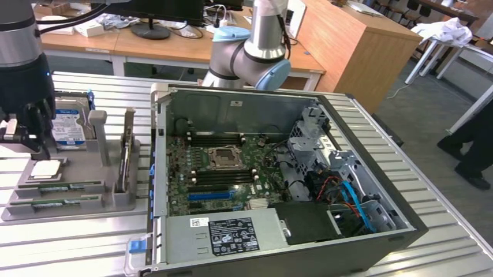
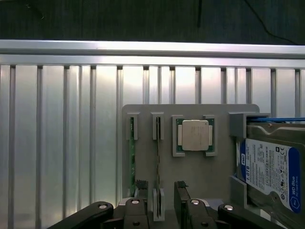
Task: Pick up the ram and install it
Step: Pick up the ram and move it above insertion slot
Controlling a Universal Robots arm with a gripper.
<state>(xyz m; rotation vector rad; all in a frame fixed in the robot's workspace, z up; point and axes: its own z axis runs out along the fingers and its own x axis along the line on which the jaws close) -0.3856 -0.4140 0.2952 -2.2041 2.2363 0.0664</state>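
Pick step: black gripper (image 2: 160,186), jaws wide, straddles thin green circuit-board ram (image 2: 157,160) in grey holder (image 2: 190,176), nine o'clock of open computer case (image 1: 223,107) in exterior view; grip likely needs centring on its edge.

Open computer case (image 1: 231,107) stands beside grey holder (image 1: 123,199) bearing hard drive (image 1: 68,124).

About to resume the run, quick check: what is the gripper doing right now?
Gripper: open, holding nothing, straddling a ram that stands in the holder.
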